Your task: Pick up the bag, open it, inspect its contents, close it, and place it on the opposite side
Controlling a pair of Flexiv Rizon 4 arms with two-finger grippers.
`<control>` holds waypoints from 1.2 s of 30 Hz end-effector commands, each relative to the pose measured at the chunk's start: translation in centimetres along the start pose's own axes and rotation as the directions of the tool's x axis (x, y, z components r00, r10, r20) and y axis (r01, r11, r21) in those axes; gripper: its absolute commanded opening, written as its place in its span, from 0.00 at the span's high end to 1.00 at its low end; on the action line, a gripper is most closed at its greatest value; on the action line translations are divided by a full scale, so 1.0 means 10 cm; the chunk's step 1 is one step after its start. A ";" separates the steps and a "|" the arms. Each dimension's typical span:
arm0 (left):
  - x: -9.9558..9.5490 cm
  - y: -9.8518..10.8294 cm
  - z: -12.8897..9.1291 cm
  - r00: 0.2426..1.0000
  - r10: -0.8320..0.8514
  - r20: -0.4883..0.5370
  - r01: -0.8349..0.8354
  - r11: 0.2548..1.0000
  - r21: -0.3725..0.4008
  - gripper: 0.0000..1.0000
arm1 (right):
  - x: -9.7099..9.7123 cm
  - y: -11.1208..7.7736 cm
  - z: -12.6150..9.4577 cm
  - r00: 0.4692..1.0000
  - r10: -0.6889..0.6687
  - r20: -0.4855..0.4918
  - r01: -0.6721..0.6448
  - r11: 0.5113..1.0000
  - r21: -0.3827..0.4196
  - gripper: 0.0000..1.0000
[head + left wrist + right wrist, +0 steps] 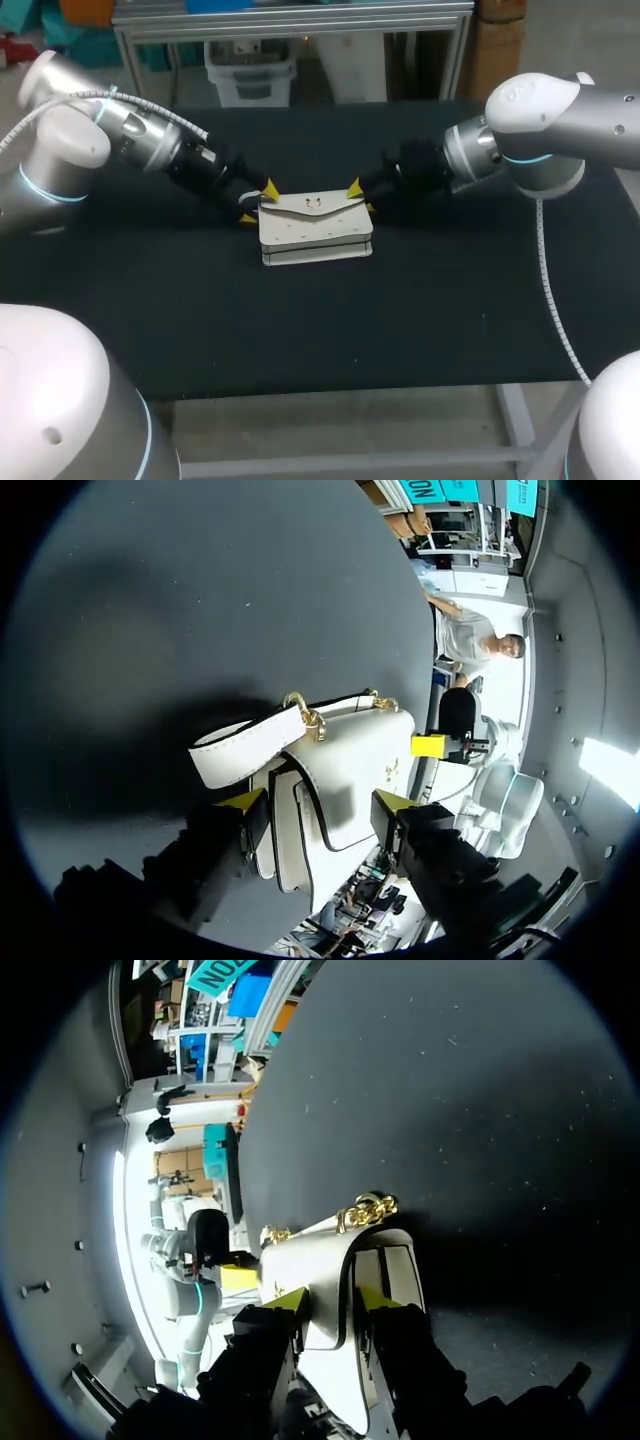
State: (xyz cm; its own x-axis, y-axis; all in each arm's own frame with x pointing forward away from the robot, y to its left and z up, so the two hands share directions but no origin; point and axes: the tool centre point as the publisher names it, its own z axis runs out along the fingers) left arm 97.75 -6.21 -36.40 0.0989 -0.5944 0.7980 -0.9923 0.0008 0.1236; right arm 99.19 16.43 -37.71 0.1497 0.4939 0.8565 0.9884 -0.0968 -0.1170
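A white bag [315, 230] with a gold clasp lies flat at the middle of the black table [200, 310]. My left gripper [258, 203] is at its left end. In the left wrist view that gripper [318, 805] has both yellow tips against the bag's end [345, 770], one on each side. The white strap [245, 748] with its gold ring lies just ahead. My right gripper [361, 198] is at the bag's right end. In the right wrist view it [331, 1300] pinches the bag's flap edge [325, 1260], near the gold chain [365, 1210].
Bare black cloth surrounds the bag on every side. The table's front edge [330, 385] runs below the bag, and a metal frame [290, 25] stands behind the far edge.
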 end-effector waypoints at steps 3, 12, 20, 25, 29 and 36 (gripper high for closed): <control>0.05 0.14 -0.05 0.999 -0.031 -0.008 0.032 0.999 0.045 0.28 | 0.00 0.01 0.02 1.000 0.000 -0.001 0.000 1.000 -0.001 0.69; 0.08 0.22 -0.02 0.999 -0.052 -0.011 0.053 0.998 0.032 0.33 | 0.00 0.00 0.03 1.000 -0.001 0.002 0.001 1.000 -0.001 0.68; 0.07 0.20 0.12 0.999 -0.052 -0.013 0.051 0.998 -0.019 0.49 | 0.01 -0.02 0.03 1.000 -0.002 0.003 0.002 1.000 -0.002 0.65; 0.08 0.18 0.14 0.998 -0.065 -0.013 0.065 0.998 0.000 1.00 | 0.04 -0.05 0.03 1.000 -0.015 0.002 0.015 1.000 -0.002 0.73; 0.07 0.17 0.15 0.997 -0.071 -0.015 0.071 0.997 0.003 1.00 | 0.04 -0.06 0.04 1.000 -0.022 0.005 0.022 1.000 0.001 1.00; 0.05 0.17 0.18 0.996 -0.080 -0.038 0.081 0.997 0.009 1.00 | 0.00 -0.09 0.10 1.000 -0.030 0.003 0.029 0.999 0.016 1.00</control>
State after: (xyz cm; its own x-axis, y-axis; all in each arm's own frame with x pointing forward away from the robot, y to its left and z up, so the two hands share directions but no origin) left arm 95.90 -7.19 -36.41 0.1812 -0.5684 0.8025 -0.9815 -0.0530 0.1840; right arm 98.44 16.44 -37.80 0.1224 0.5033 0.8554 0.9924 -0.0748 -0.0981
